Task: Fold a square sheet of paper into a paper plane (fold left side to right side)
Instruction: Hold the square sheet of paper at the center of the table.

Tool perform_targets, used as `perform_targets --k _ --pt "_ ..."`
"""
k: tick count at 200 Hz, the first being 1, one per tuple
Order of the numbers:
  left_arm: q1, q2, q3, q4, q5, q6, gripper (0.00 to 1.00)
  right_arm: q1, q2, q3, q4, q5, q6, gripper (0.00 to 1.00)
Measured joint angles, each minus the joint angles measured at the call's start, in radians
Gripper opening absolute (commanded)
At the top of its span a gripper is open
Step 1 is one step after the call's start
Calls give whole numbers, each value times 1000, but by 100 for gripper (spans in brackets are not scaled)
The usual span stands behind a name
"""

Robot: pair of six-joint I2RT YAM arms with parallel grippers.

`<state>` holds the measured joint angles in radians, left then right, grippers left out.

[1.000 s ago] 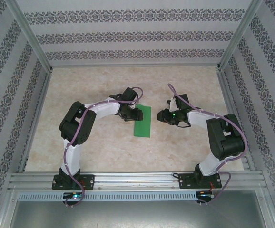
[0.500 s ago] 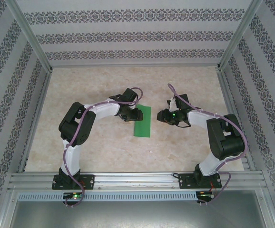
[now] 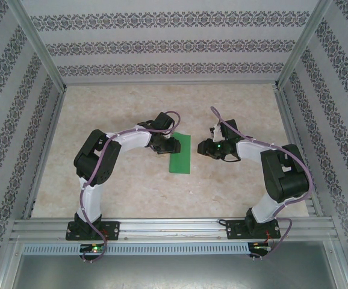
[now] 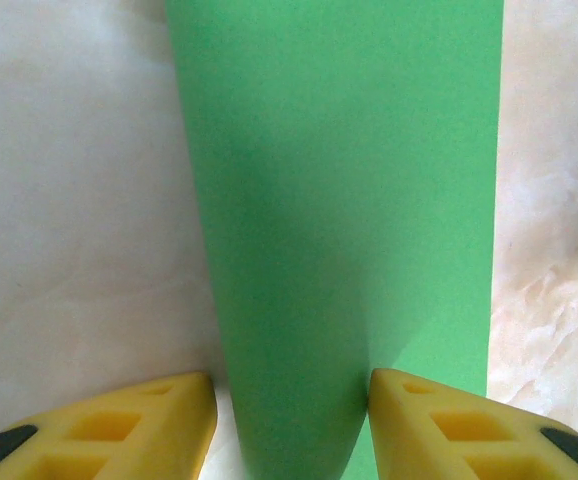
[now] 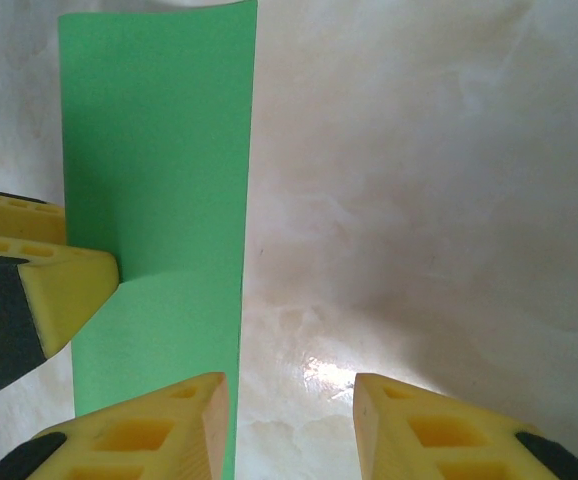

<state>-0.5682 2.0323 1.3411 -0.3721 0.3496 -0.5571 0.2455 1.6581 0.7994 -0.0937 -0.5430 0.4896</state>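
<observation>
Green paper [image 3: 180,153] lies at mid-table [image 3: 240,108] between the two arms, doubled over into a narrow rectangle. Left gripper [image 4: 291,385]: fingers apart, standing either side of the rounded, uncreased fold along the sheet's left edge; no clamp evident. Right gripper [image 5: 289,385]: fingers apart over bare tabletop, one finger at the sheet's free right edge, holding nothing. Hazards, as judged: the fold is soft, so the upper layer may spring open once pressure lifts. Uneven pressing may set a crooked crease. With the free edges unpinned, the layers may slip out of register, or the whole sheet may skate on the smooth surface. Count: one sheet, two grippers, two fingers each, one table.
</observation>
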Motion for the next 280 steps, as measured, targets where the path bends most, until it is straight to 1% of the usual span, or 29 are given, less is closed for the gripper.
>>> perform_targets --k 22,42,71,90,98,116,145,171,190,214,246,280 --pt "0 -1 0 1 0 0 47 5 5 5 1 -10 0 37" --pt "0 -1 0 1 0 0 46 17 16 15 4 -37 3 32" --pt "0 -1 0 1 0 0 46 54 54 39 23 -77 11 23" --pt "0 -1 0 1 0 0 46 77 79 52 37 -95 26 15" --pt "0 -1 0 1 -1 0 46 86 89 57 43 -103 32 10" --pt "0 -1 0 1 -1 0 46 103 108 71 54 -114 43 5" --pt "0 -1 0 1 -3 0 46 119 140 82 72 -121 54 3" --pt "0 -1 0 1 -3 0 46 119 162 82 71 -120 54 2" --pt "0 -1 0 1 -3 0 46 119 174 82 67 -116 54 0" --pt "0 -2 -2 2 -3 0 46 119 184 84 60 -108 53 0" --pt "0 -13 -14 16 -3 0 49 119 185 86 53 -102 47 0" --pt "0 -46 -55 61 2 1 57 120 189 96 37 -98 30 0"
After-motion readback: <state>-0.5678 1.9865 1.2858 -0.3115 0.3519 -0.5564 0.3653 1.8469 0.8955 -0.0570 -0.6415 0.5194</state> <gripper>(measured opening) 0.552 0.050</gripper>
